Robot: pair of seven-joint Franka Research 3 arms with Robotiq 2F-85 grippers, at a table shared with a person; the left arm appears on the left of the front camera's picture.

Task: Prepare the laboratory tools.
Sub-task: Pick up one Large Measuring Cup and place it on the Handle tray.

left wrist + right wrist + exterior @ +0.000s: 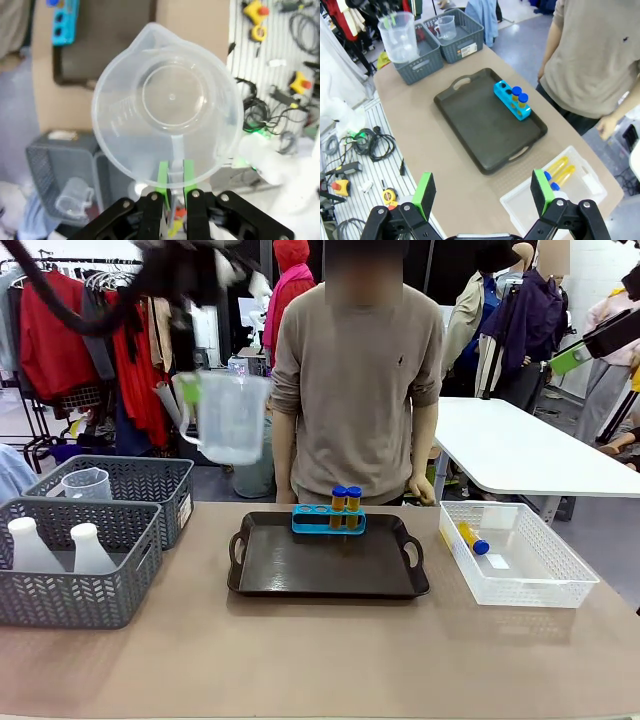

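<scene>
My left gripper [175,181] is shut on the handle of a clear measuring beaker [170,100], held high above the table's left side [228,418]. A blue rack [328,520] stands at the far edge of the black tray [300,570] with two orange blue-capped tubes [345,502] in it. More tubes [473,538] lie in the white basket [560,575] at the right. Two white flasks [88,550] stand in the near grey basket [70,600]. My right gripper [482,190] is open and empty, high over the table's near right edge, also seen top right [572,360].
A second grey basket [150,485] behind the first holds another clear beaker [88,483]. A person [355,390] stands at the far side behind the tray, arms down. Bare tabletop [320,660] lies in front of the tray.
</scene>
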